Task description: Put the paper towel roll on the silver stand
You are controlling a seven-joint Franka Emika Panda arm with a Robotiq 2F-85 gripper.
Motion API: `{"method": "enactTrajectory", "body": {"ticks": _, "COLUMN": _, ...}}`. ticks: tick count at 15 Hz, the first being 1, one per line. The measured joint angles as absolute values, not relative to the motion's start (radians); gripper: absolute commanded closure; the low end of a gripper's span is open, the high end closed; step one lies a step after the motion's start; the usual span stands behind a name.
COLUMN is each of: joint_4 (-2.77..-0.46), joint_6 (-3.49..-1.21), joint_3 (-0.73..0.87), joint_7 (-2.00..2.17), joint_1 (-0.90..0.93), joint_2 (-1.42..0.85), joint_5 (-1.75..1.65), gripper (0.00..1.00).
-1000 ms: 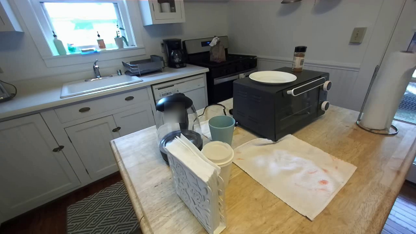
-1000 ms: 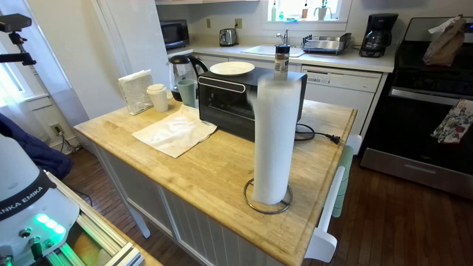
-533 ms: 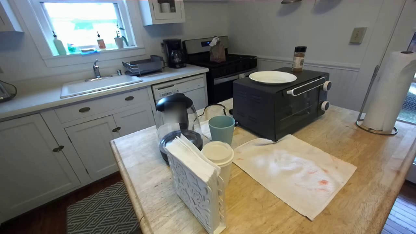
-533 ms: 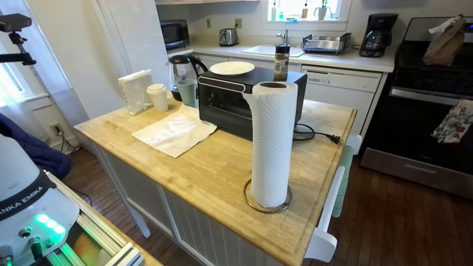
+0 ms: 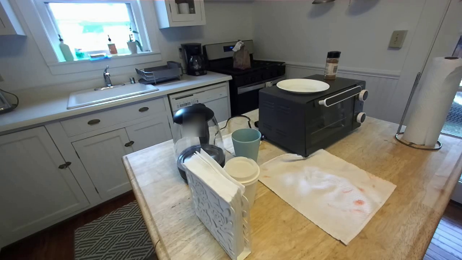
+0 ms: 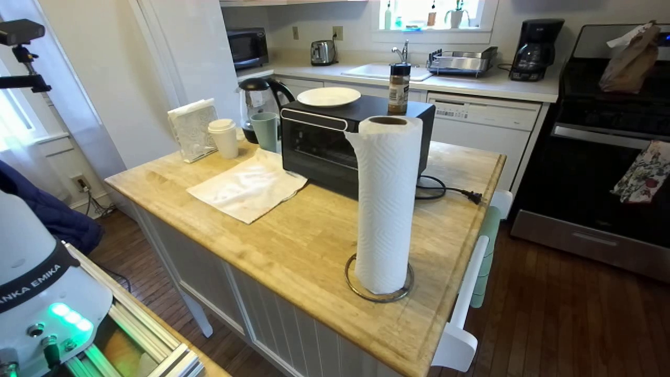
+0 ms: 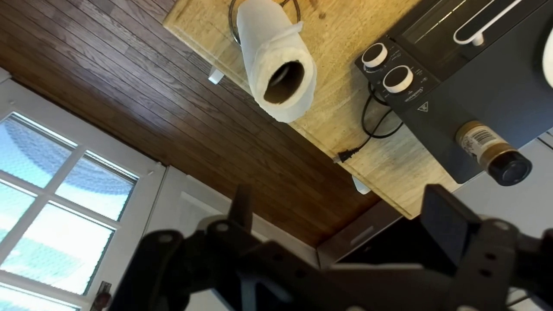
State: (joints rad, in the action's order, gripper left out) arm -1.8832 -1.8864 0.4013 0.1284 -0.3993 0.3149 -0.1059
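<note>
A kitchen with one sink [image 6: 366, 71], one coffee maker [image 6: 533, 50] and one stove [image 6: 586, 162] lies behind a wooden surface [image 6: 309, 225]. In an exterior view, one paper towel roll [image 6: 386, 204] stands upright on one silver stand [image 6: 379, 300], whose ring base encircles its foot. Behind the roll sits one black toaster oven [image 6: 316, 149] bearing one plate [image 6: 328, 97] and one spice jar [image 6: 399, 89]; one power cord [image 6: 445, 188] trails beside it. Farther along are two cups, namely one green cup [image 6: 265, 131] and one lidded white cup [image 6: 224, 139], together with one kettle [image 6: 255, 99], one napkin holder [image 6: 193, 131] and one flat white sheet [image 6: 248, 186]. Three green lights [image 6: 72, 318] show on the robot's base [image 6: 39, 303].

In an exterior view, two knobs [image 5: 363, 95] are visible on the oven, red stains [image 5: 359, 202] on the sheet, and napkins [image 5: 216, 177], packed too closely to count, in the holder. A single upright wire [image 5: 409, 103] of the stand rises beside the roll; one patterned rug [image 5: 115, 234] lies on the floor.

In the wrist view, the pincer [image 7: 343, 214] stands wide, its two fingers [image 7: 447, 224] well apart. The roll appears beyond the fingertips, apart from both, with the hollow of its core facing the camera and one thin grey shape [image 7: 280, 77] inside it. The cord ends in one plug [image 7: 347, 154].
</note>
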Motion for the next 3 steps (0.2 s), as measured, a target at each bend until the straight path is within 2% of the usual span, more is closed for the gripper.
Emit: {"method": "enactTrajectory", "body": {"ticks": 3, "joint_4": -1.884, "joint_6": -1.880, "joint_3": 0.401, "joint_7": 0.128, "joint_1": -0.400, "joint_2": 0.320, "joint_5": -0.106, "gripper": 0.00}}
